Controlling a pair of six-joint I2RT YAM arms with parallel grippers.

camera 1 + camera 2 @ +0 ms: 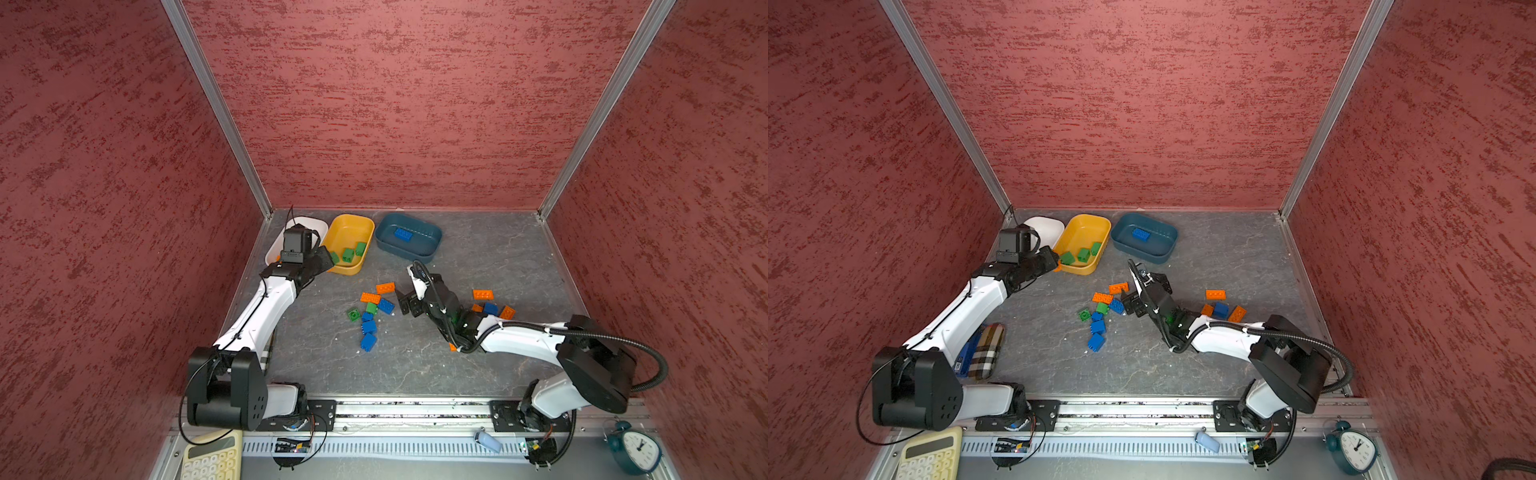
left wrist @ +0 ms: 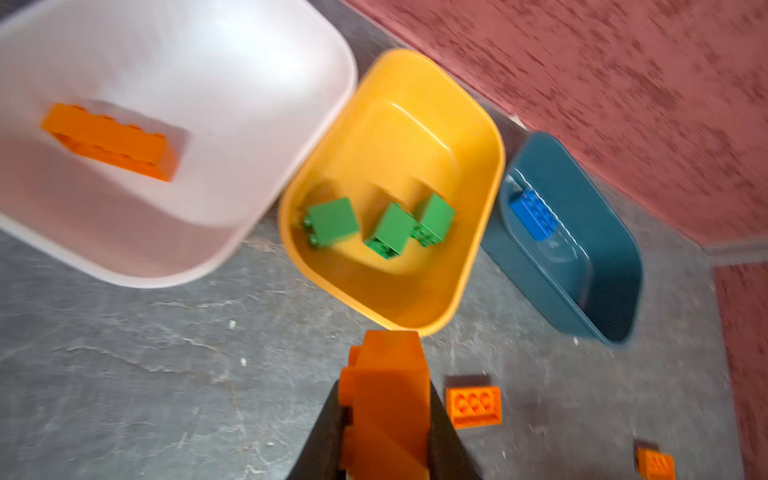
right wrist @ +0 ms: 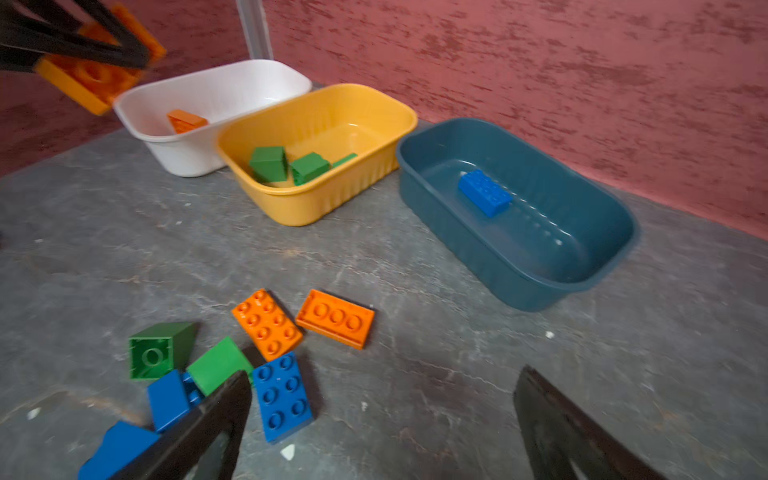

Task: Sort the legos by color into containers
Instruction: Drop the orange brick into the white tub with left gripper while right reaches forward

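Your left gripper (image 2: pixel 384 415) was clamped on a flat orange brick (image 2: pixel 386 374) near the white tub (image 2: pixel 249 83) and yellow tub (image 2: pixel 415 299), and your right gripper (image 3: pixel 382 395) hung wide open by the loose legos (image 3: pixel 266 324). One orange lego (image 3: pixel 186 120) sat in white, three green legos (image 3: pixel 269 163) in yellow, one blue lego (image 3: pixel 484 192) in the teal tub (image 3: pixel 519 291); any writing on the clock (image 1: pixel 636 451) and calculator (image 1: pixel 212 457) was too small to read

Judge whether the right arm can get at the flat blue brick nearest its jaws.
Probably yes: the jaws stand open beside the blue brick, nothing lies on it, though a green brick crowds one side.
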